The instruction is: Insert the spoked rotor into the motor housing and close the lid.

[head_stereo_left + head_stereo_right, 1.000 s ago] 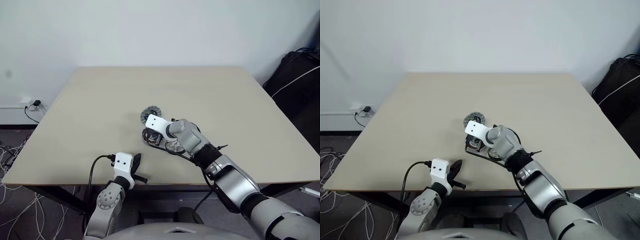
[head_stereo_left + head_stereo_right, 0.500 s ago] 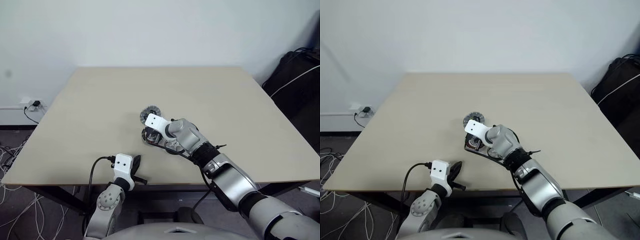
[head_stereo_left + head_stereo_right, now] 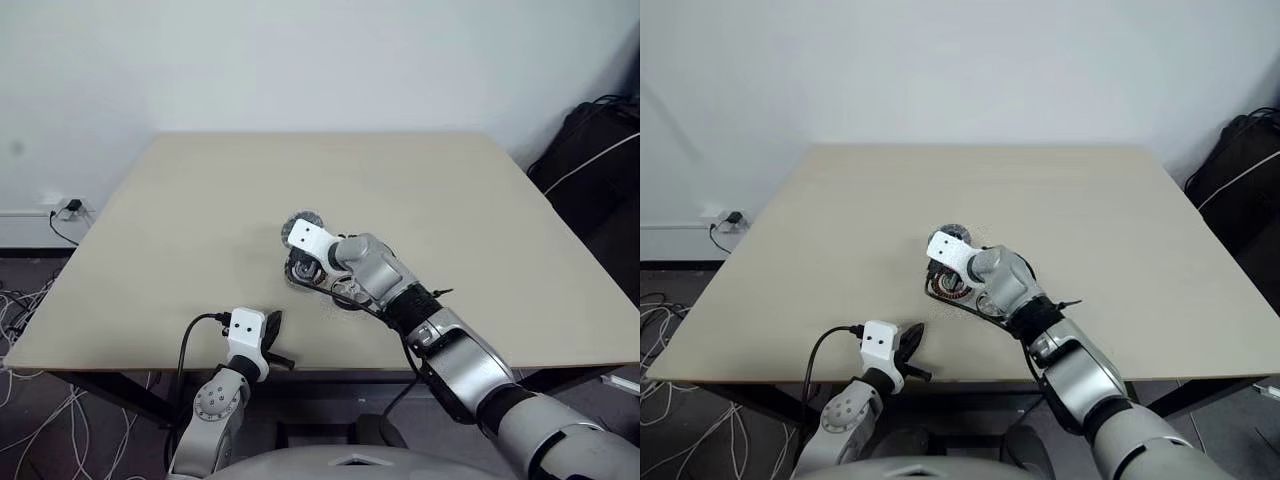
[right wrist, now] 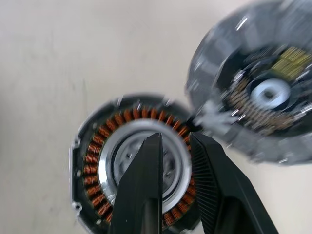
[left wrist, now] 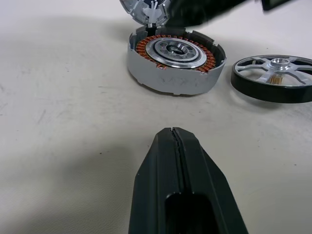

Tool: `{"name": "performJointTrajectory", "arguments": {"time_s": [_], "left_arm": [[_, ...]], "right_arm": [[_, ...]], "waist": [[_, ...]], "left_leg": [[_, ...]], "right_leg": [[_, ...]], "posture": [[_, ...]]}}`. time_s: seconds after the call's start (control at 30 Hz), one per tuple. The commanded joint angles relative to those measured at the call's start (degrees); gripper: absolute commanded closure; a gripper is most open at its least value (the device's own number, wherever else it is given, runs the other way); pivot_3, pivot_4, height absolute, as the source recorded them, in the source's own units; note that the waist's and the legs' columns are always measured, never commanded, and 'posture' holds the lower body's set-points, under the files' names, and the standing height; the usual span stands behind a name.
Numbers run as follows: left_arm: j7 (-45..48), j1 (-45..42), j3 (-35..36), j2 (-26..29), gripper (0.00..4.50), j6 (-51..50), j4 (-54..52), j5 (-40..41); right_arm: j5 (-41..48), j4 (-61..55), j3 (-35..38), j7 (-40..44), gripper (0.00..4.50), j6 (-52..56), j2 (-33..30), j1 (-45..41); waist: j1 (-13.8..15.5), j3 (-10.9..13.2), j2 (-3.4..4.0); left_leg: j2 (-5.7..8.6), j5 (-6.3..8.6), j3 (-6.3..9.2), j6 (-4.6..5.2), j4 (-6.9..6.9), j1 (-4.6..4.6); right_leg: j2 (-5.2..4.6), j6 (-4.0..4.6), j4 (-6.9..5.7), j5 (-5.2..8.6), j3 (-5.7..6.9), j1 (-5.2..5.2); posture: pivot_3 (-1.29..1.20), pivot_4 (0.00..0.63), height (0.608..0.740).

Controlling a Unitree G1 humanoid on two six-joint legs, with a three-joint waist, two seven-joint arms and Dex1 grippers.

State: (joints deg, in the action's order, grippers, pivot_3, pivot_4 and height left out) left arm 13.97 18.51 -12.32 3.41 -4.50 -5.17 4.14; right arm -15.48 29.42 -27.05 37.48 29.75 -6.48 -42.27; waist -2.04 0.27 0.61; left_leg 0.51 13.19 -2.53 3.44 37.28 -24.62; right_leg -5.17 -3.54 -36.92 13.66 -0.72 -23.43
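Hovering above the housing, the right hand has its fingers slightly apart with nothing between them; a second ago it sat lower over the parts, and it has since lifted a little and begun to spread. In the left wrist view the housing sits flat on the counter, its copper windings ringing a bare silver centre, so nothing is seated in it yet. The rotor lies flat on the counter just beside the housing, apart from it and untouched. The lid is next to the housing on its far side, ribbed face showing; in the left wrist view it seems to meet the housing at the rim, though I cannot tell whether the two are joined there.

The left hand rests near the counter's front edge, fingers pressed together and empty, as it was a second ago.

By my reading, the right hand has just let go of the housing or lid after opening or settling them. With the windings exposed and the rotor free, the insertion is still to do, and the likely next move is to close the fingers again at the housing.
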Motion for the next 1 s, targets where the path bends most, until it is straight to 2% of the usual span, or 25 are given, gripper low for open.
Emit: {"name": "performJointTrajectory", "arguments": {"time_s": [0.03,0.07,0.13,0.27,0.43,1.0], "left_arm": [[0.4,-0.7,-0.3,-0.4,4.50,1.1,-0.8,0.3],[0.5,-0.8,-0.4,-0.3,4.50,1.1,-0.8,0.3],[0.6,-0.9,-0.4,-0.3,4.50,1.0,-0.8,0.3],[0.8,-0.9,-0.4,-0.2,4.50,0.9,-0.8,0.4],[1.1,-1.0,-0.4,-0.1,4.50,0.9,-0.7,0.3],[1.0,-1.1,0.0,-0.2,4.50,1.2,-0.5,0.1]], "right_arm": [[0.0,-5.9,0.8,-0.1,3.53,1.4,-0.9,0.7],[0.0,-7.7,0.7,0.0,3.94,2.0,-1.4,1.6],[0.0,-10.3,0.4,0.2,4.48,3.0,-2.0,3.1],[0.5,-14.4,0.0,0.4,4.48,5.5,-2.6,6.2],[0.0,-13.6,0.2,-2.1,4.48,6.9,-1.7,7.8],[0.3,-6.8,0.8,-6.9,4.48,4.9,0.2,5.4]], "waist": [[0.0,0.0,0.00],[0.0,0.0,0.00],[0.2,0.0,-0.01],[0.5,0.0,-0.01],[0.5,0.0,-0.02],[0.5,0.0,-0.02]], "left_leg": [[0.00,0.00,0.00,0.00,0.00,0.00],[0.00,0.00,0.00,0.00,0.00,0.00],[0.01,0.00,0.00,0.00,0.00,-0.02],[0.01,0.00,0.00,0.01,0.00,-0.03],[0.01,0.00,-0.01,0.00,0.00,-0.02],[0.00,0.00,-0.01,0.01,0.01,-0.02]], "right_leg": [[-0.01,0.00,0.00,0.00,0.00,0.00],[-0.01,0.00,0.00,0.00,0.00,0.00],[-0.05,0.00,0.01,0.00,0.01,0.00],[-0.06,0.01,0.04,0.01,0.01,-0.01],[-0.05,0.01,0.01,0.01,0.01,0.00],[0.03,0.00,0.02,0.01,0.02,0.00]], "posture": [[0.00,0.000,0.740],[0.00,0.000,0.740],[0.00,0.000,0.740],[0.00,0.000,0.740],[0.00,0.000,0.740],[0.00,0.000,0.740]]}}
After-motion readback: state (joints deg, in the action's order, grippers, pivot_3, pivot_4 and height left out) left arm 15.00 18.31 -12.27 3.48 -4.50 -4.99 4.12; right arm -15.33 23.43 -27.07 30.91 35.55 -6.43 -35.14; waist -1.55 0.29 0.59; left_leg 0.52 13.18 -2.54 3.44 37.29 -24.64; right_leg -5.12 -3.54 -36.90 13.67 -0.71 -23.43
